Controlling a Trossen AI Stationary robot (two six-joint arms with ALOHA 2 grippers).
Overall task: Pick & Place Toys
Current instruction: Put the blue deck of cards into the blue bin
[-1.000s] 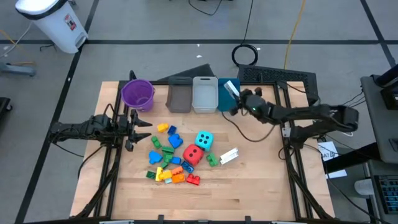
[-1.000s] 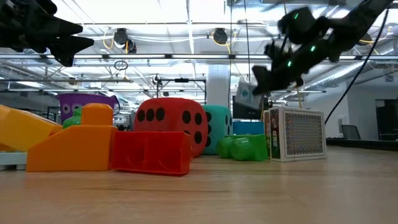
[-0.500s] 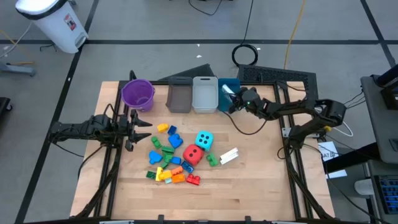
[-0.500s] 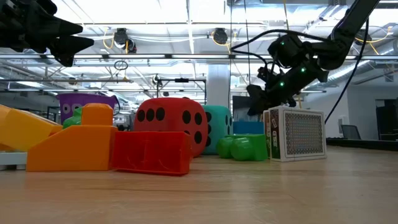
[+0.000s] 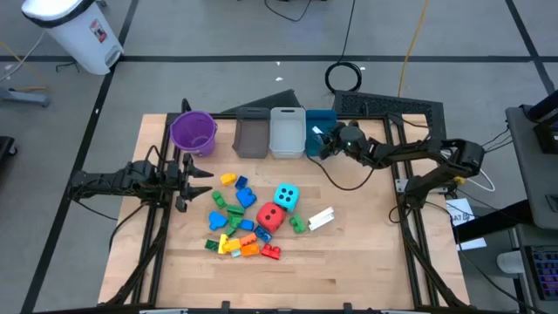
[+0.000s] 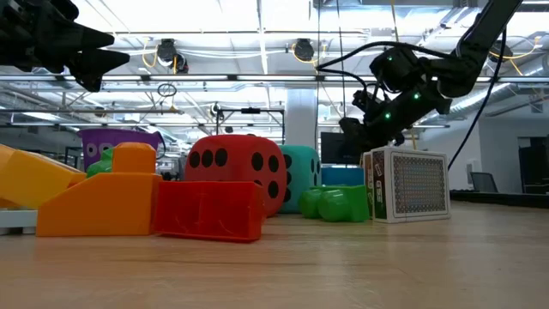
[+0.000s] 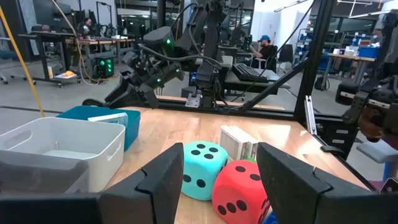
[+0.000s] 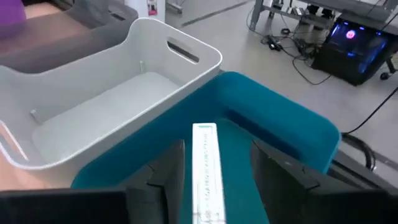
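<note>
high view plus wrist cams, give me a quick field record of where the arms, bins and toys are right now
right gripper: open, over the blue bin
white flat piece: in the blue bin, between the fingers
left gripper: open, hovers at table's left, holds nothing
white bin: no toys seen
cyan die: beside the red die
bricks: scattered mid-table

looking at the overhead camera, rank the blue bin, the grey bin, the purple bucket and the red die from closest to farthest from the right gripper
1. Blue bin, directly under the right gripper at the table's back edge.
2. Grey bin, two bins over toward the left arm.
3. Red die, toward the table's middle; farther off than the grey bin.
4. Purple bucket, back left corner.
</note>
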